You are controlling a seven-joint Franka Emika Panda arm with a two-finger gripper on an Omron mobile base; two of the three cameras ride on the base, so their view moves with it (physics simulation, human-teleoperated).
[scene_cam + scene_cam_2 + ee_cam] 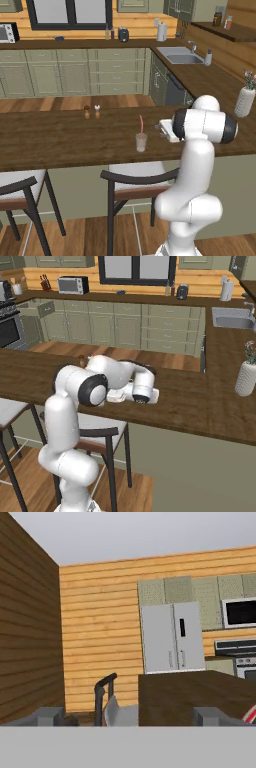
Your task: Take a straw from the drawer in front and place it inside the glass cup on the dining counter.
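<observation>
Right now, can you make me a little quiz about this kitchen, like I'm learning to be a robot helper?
1. True or false: the straw stands in the cup.
2. What does the cup stand on? A) the counter B) the stove C) the floor
3. Fill in: the white vase holds ____.

Key: 1 true; 2 A; 3 flowers.

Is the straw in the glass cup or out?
In: the straw stands out of the glass cup on the dining counter.
</observation>
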